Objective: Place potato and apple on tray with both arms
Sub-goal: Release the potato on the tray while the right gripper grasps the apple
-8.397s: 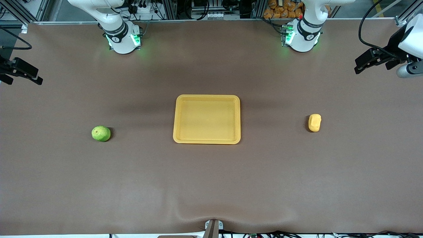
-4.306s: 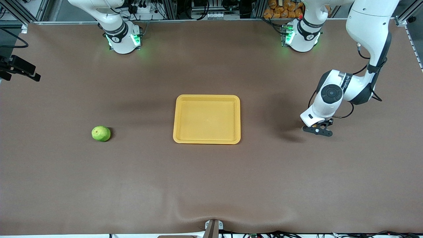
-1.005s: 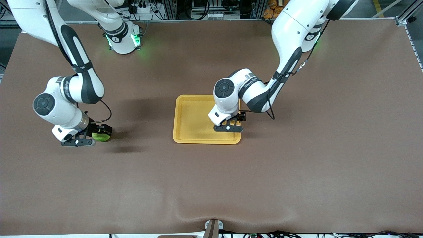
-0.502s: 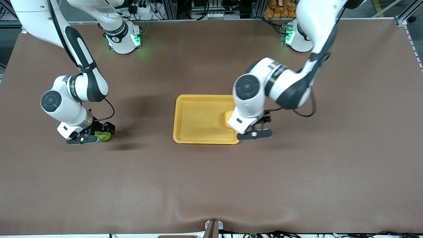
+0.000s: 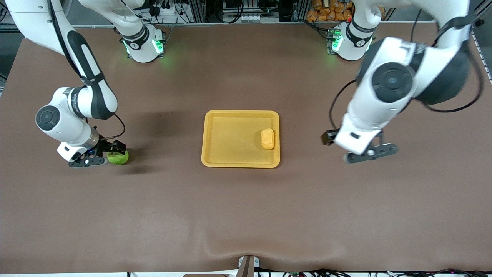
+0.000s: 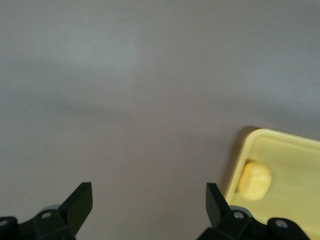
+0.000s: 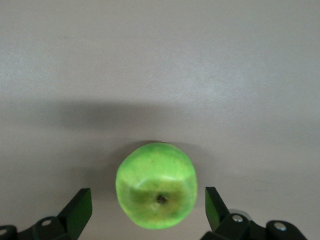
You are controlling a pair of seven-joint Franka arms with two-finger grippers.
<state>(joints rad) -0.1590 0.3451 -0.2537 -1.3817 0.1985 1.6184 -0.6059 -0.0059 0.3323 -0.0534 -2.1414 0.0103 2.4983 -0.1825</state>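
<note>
tray (image 5: 209, 138): potato (image 5: 267, 139) at left arm's end, rest bare | apple (image 5: 118, 157): between open right end effector (image 5: 100, 156) fingers

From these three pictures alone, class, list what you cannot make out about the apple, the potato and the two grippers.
- Front view: the right gripper covers part of the apple; contact cannot be judged.
- Right wrist view: the apple sits between open fingers, whose bases the picture edge cuts off.
- Left wrist view: the edge cuts off most of the tray; the potato shows.
- Front view: the left gripper, over bare table, is motion-blurred.
</note>
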